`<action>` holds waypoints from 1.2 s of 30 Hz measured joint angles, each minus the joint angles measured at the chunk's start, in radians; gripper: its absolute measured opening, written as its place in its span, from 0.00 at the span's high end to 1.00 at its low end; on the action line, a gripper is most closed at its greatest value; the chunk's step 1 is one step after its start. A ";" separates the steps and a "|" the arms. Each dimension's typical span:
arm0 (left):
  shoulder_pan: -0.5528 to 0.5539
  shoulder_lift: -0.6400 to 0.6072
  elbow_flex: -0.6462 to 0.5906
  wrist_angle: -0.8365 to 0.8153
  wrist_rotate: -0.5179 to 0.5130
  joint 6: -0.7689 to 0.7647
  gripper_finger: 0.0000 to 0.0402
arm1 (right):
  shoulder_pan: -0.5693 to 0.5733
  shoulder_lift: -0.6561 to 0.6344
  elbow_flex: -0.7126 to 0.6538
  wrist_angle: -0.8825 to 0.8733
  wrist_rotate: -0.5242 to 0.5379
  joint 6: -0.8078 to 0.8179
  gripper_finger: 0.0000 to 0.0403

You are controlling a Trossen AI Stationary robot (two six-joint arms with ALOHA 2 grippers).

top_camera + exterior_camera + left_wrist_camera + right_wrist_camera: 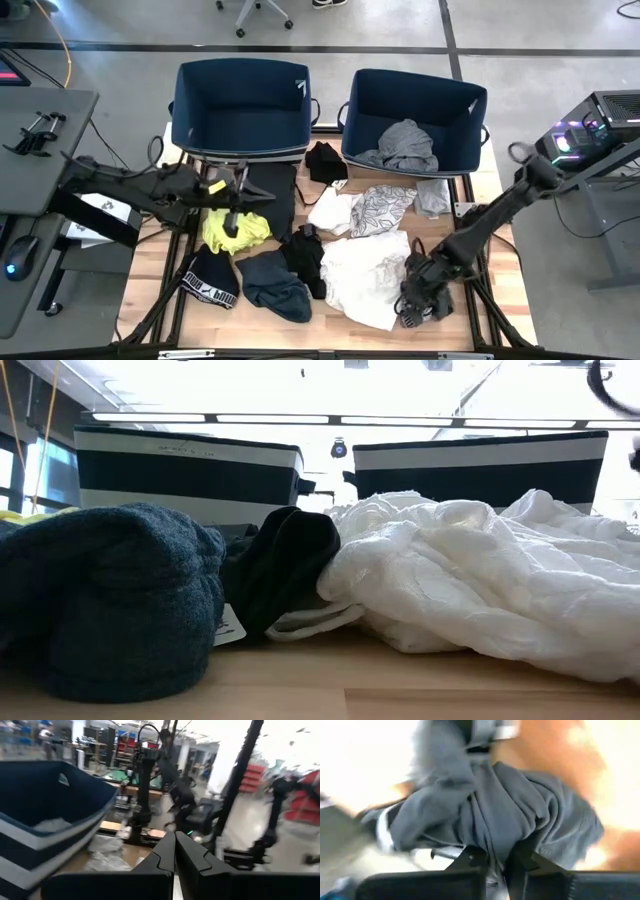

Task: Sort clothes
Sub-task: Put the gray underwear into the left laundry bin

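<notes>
Clothes lie spread on the wooden table: a neon yellow garment (245, 232), a large white one (365, 275), a patterned one (380, 205), black ones (325, 160) (305, 255) and a dark blue one (275, 285). My left gripper (240, 195) is above the yellow garment, left of the table's middle. In the left wrist view its fingers (175, 855) are shut and empty. My right gripper (418, 305) is near the table's front edge, right of the white garment, shut on a dark grey garment (510, 815). My right gripper pinches a bunched fold of the dark grey garment (492, 847) between its two fingers. Several layers gather at the fingers, and the rest of the cloth spreads out slack beyond them over the wood. Whether the garment is clear of the table does not show.
Two navy bins stand at the far edge: the left one (240, 110) holds nothing I can see, and the right one (470, 110) holds a grey garment (405, 145). A black garment with white lettering (212, 280) lies at the front left. A light grey one (432, 197) lies near the right bin.
</notes>
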 joint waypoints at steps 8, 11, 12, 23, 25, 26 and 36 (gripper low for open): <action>0.061 0.160 0.195 0.003 0.000 0.024 1.00 | -0.102 -0.207 0.359 -0.357 0.141 -0.043 0.96; 0.082 0.211 0.261 0.002 0.049 0.025 0.99 | -0.157 -0.238 0.497 -0.408 0.356 -0.140 0.97; 0.090 0.228 0.280 0.004 0.070 0.035 0.98 | -0.175 -0.239 0.535 -0.407 0.436 -0.194 0.97; 0.139 0.403 0.346 0.230 0.210 0.092 0.65 | -0.480 -0.095 0.640 -0.081 0.580 -0.775 0.98; 0.138 0.427 0.346 0.235 0.222 0.078 0.57 | -0.520 -0.053 0.640 0.008 0.526 -0.863 0.98; 0.138 0.439 0.346 0.231 0.224 0.070 0.53 | -0.537 -0.033 0.639 0.049 0.496 -0.901 0.98; 0.133 0.507 0.345 -0.026 0.204 0.073 0.33 | -0.598 0.075 0.637 0.311 0.254 -1.014 0.98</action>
